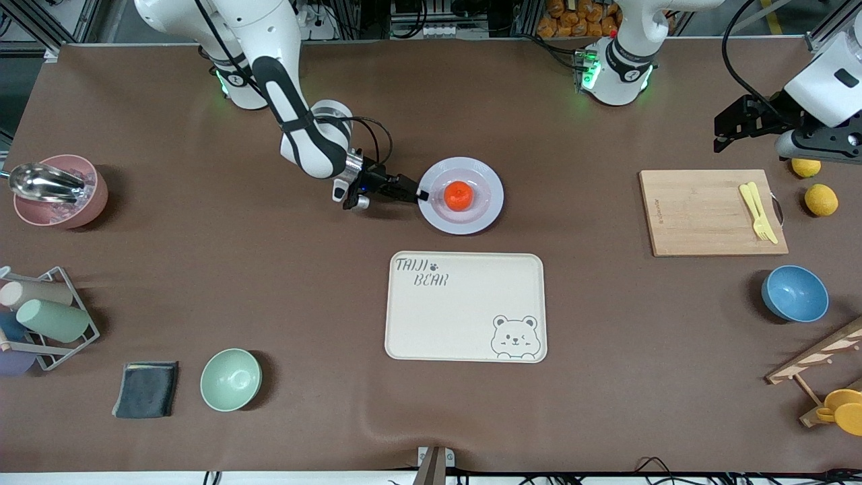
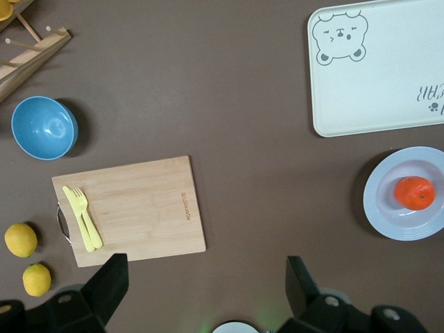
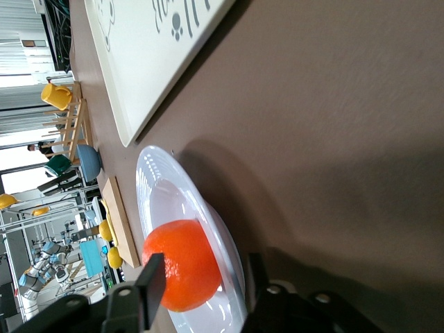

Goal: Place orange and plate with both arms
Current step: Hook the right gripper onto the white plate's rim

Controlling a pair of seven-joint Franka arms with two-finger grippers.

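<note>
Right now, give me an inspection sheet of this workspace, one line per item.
Surface: brown table cover, a slight ripple near the front edge.
Job's things: orange sits in the plate.
Clutter: bear-print tray, cutting board with yellow fork, two lemons, blue bowl, green bowl, pink bowl, cup rack, dark cloth.
Grippers: right gripper at the plate's rim, fingers either side of it; left gripper open, waiting above the table's end.
Cables: black cable on the right arm's wrist.
Surroundings: shelving and other robot arms beyond the table.

Plate (image 3: 182, 208) rim under right tool (image 3: 201, 295), apparently.
</note>
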